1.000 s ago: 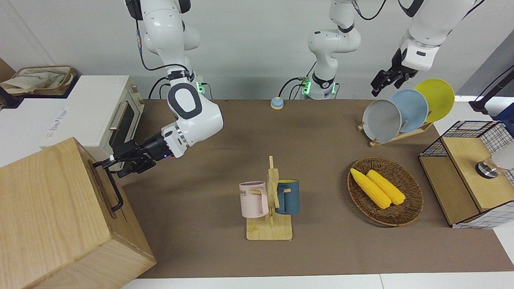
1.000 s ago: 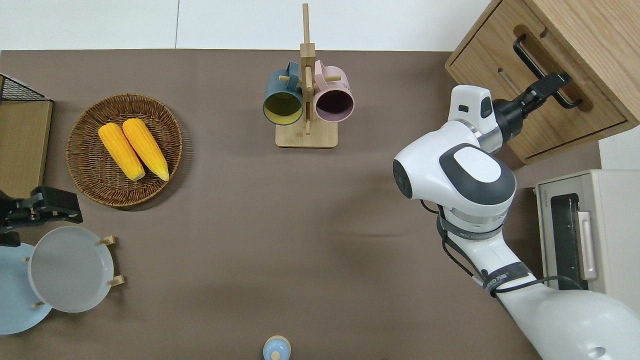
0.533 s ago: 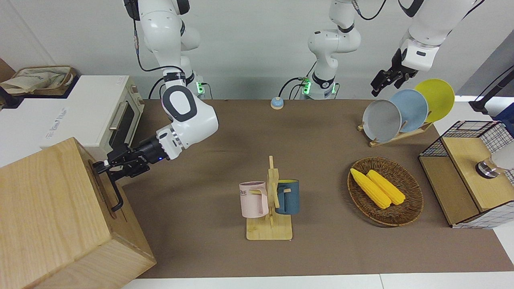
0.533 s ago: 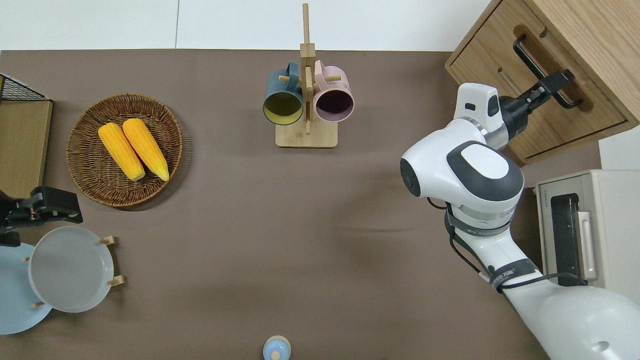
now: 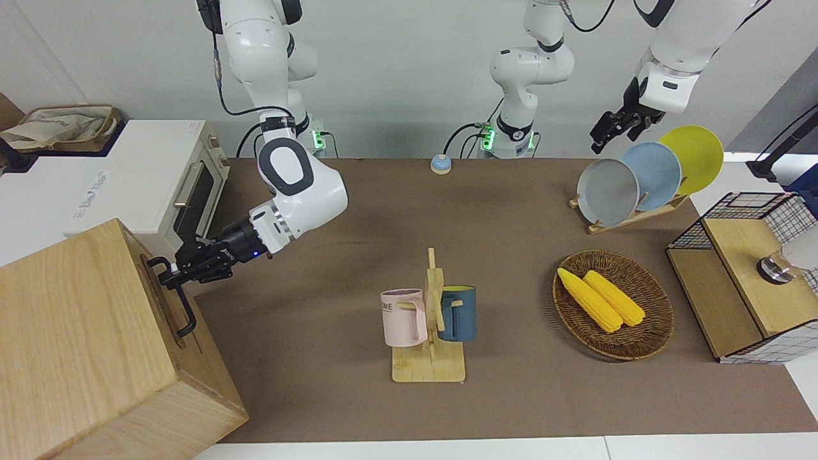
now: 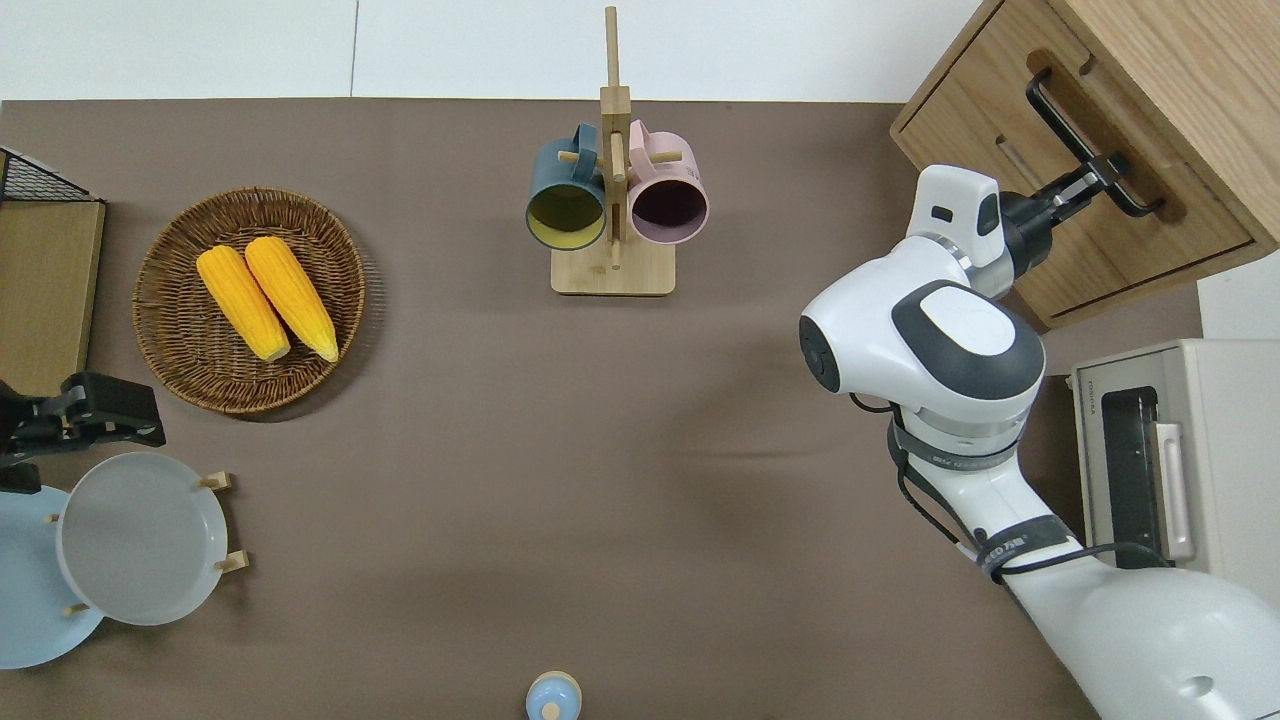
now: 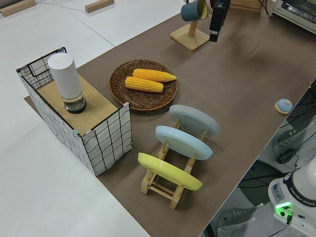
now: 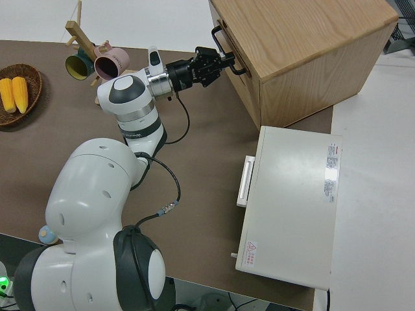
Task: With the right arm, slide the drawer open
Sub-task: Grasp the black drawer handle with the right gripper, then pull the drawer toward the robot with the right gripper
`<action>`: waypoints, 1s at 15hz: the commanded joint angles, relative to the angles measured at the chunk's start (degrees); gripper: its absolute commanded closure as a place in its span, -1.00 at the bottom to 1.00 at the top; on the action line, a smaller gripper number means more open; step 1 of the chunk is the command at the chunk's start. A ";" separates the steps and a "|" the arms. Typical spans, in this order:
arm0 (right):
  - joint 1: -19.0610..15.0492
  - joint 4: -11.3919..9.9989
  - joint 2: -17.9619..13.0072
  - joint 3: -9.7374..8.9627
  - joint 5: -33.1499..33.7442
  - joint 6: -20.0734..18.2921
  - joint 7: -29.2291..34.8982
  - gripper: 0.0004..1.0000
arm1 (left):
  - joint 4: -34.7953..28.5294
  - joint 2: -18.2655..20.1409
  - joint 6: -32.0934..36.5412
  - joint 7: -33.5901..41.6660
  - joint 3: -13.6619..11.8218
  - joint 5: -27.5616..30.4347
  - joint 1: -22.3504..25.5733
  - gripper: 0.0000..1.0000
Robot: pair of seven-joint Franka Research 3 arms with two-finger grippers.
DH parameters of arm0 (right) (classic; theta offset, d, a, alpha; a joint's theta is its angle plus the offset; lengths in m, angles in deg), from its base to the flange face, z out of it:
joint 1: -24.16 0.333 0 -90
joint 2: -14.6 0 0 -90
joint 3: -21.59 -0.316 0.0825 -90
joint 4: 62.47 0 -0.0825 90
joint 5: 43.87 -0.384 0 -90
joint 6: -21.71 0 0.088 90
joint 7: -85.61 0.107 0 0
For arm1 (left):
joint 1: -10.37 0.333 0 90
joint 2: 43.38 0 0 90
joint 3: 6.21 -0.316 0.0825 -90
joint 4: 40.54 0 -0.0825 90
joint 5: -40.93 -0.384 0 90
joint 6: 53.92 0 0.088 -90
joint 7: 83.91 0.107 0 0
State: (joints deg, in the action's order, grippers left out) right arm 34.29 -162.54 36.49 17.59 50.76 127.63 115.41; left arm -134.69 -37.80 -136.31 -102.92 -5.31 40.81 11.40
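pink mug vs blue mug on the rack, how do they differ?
Colour: the pink mug is pale pink with lettering, the blue mug dark teal with a yellow inside. Place: the pink mug hangs toward the right arm's end, the blue mug toward the left arm's. Both hang on the wooden rack.

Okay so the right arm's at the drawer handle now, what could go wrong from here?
1. The right gripper sits near one end of the handle, not its middle, so an off-centre pull could skew the drawer and jam it.
2. The jaws look only lightly hooked on the thin bar; they might slip off once the pull starts.
3. The cabinet stands loose on the table and could drag along instead of the drawer opening.
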 commanded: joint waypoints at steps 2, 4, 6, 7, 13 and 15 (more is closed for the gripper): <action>0.42 2.42 0.17 -1.01 -3.65 -0.97 -1.50 1.00 | 0.02 0.49 0.12 0.55 -0.29 0.21 -0.24 -0.99; 1.38 4.87 -0.27 -1.54 -8.39 -2.55 -1.94 1.00 | 0.02 0.49 0.12 0.55 -0.29 0.21 -0.24 -0.99; 1.82 5.24 -0.80 -2.33 -10.00 -4.48 -2.12 1.00 | 0.02 0.49 0.12 0.55 -0.29 0.21 -0.24 -0.99; 2.00 5.24 -0.80 -3.38 -10.17 -6.06 -2.03 1.00 | 0.02 0.49 0.12 0.55 -0.29 0.21 -0.24 -0.99; 3.05 5.06 -1.59 -7.25 -12.80 -12.66 -2.03 1.00 | 0.02 0.49 0.12 0.55 -0.29 0.21 -0.24 -0.99; 3.67 4.97 -1.85 -9.17 -13.33 -15.37 -2.03 1.00 | 0.02 0.49 0.12 0.55 -0.29 0.21 -0.24 -0.99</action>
State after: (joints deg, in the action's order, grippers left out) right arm 37.10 -159.05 36.24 10.26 37.76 115.61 113.43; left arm -134.69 -37.80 -136.31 -102.92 -5.31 40.81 11.40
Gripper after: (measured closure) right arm 0.819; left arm 0.004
